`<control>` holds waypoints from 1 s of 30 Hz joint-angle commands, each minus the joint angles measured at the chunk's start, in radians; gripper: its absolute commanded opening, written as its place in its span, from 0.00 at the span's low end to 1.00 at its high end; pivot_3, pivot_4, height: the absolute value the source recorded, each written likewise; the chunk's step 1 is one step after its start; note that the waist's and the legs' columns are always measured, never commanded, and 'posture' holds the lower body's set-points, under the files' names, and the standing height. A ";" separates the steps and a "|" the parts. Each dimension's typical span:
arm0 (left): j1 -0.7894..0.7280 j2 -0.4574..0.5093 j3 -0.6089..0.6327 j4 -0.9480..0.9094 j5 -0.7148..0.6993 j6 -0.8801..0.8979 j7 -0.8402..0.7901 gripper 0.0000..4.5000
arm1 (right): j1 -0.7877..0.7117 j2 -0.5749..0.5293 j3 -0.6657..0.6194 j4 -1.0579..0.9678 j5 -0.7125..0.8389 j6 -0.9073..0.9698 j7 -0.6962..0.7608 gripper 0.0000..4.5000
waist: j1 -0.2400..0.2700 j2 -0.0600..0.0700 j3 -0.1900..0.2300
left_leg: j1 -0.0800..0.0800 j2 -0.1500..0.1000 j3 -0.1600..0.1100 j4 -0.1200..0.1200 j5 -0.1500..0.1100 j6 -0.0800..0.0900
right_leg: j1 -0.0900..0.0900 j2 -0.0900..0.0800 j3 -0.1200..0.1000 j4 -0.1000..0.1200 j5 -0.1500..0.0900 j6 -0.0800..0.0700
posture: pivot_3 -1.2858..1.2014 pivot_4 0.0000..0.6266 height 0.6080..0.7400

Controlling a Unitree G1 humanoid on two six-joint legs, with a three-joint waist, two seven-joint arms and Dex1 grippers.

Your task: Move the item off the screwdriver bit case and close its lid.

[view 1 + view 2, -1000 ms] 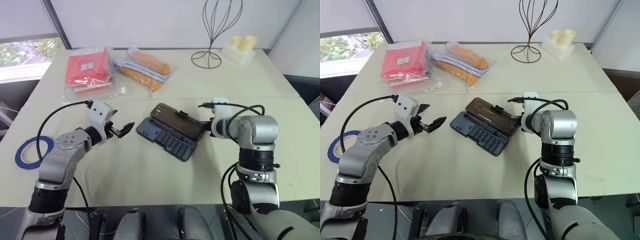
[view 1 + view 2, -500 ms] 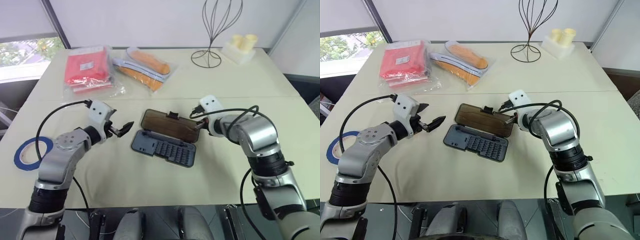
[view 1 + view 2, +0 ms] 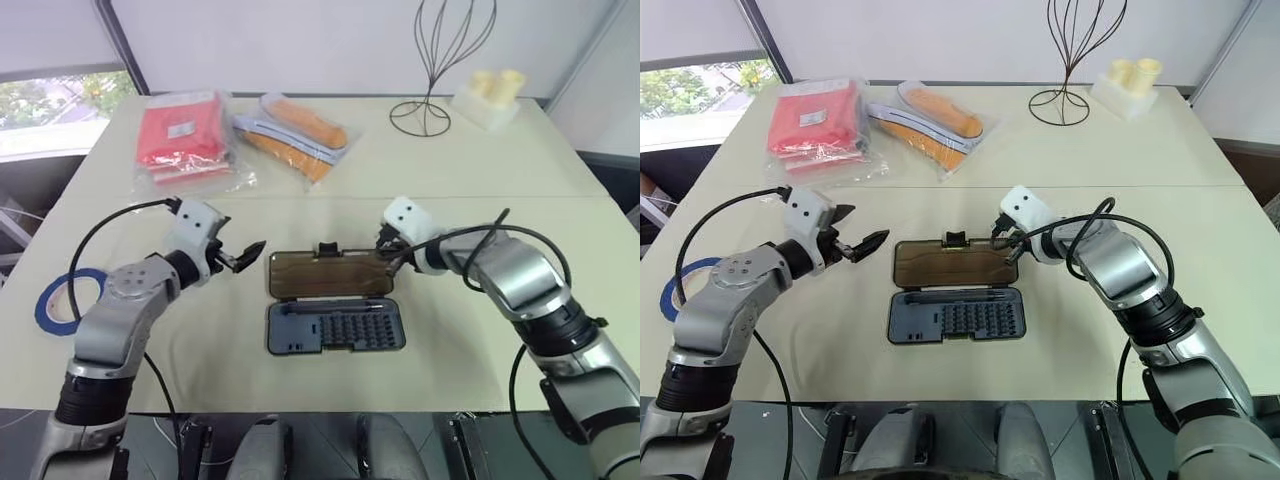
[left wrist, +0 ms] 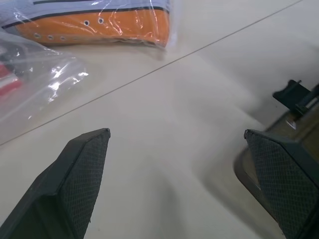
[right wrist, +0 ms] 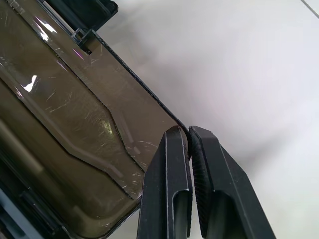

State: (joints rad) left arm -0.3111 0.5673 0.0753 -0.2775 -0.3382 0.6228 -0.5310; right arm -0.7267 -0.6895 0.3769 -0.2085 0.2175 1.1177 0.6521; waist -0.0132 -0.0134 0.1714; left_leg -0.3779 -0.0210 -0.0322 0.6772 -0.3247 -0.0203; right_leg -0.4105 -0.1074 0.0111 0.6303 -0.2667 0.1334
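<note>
The blue tape roll (image 3: 68, 300) lies at the table's left edge, well clear of the screwdriver bit case (image 3: 335, 326). Its lid (image 3: 330, 275) lies open flat, far side. The right gripper (image 5: 188, 144), fingers pressed together, pinches the lid's right corner, probably to flip it. The left gripper (image 3: 243, 256) hovers wide apart, empty.

Red bag (image 3: 178, 140), orange shoe bag (image 3: 296, 135), wire stand (image 3: 438, 75)

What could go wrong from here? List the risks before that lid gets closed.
1. The right gripper is shut, its tips pinching one far corner of the lid, which lies flat on the table. A push there may slide the whole case instead of lifting the lid.
2. The left gripper hangs open beside the case, apart from it, so nothing braces the tray.
3. Lifted by one corner, the lid may twist and its latch tab may miss.
</note>
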 commanded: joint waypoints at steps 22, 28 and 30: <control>-0.012 0.007 0.016 -0.016 0.002 -0.024 -0.009 1.00 | 0.085 -0.063 -0.087 -0.167 0.018 0.167 -0.003 0.01 | 0.002 0.000 0.000 | -0.013 -0.002 0.000 0.005 0.003 -0.006 | -0.011 -0.002 -0.001 0.001 0.000 0.000 | 0.52 0.24 1.00; -0.021 0.005 0.012 -0.006 0.007 -0.030 -0.015 1.00 | 0.097 -0.064 -0.091 -0.206 0.030 0.196 -0.003 0.01 | 0.002 0.000 0.000 | -0.013 -0.002 0.000 0.005 0.003 -0.006 | -0.012 -0.002 -0.001 0.002 0.000 0.000 | 0.52 0.24 1.00; -0.022 0.004 0.011 -0.005 0.007 -0.031 -0.015 1.00 | 0.103 -0.065 -0.094 -0.219 0.036 0.200 -0.001 0.01 | 0.002 0.000 0.000 | -0.013 -0.002 0.000 0.005 0.003 -0.006 | -0.012 -0.002 -0.001 0.002 0.000 0.000 | 0.52 0.24 1.00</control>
State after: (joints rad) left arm -0.3157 0.5672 0.0730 -0.2672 -0.3356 0.6173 -0.5431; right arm -0.6302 -0.7448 0.2974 -0.3859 0.2322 1.3090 0.6448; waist -0.0113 -0.0134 0.1713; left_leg -0.3913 -0.0233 -0.0321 0.6820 -0.3215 -0.0259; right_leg -0.4222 -0.1099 0.0104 0.6321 -0.2665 0.1336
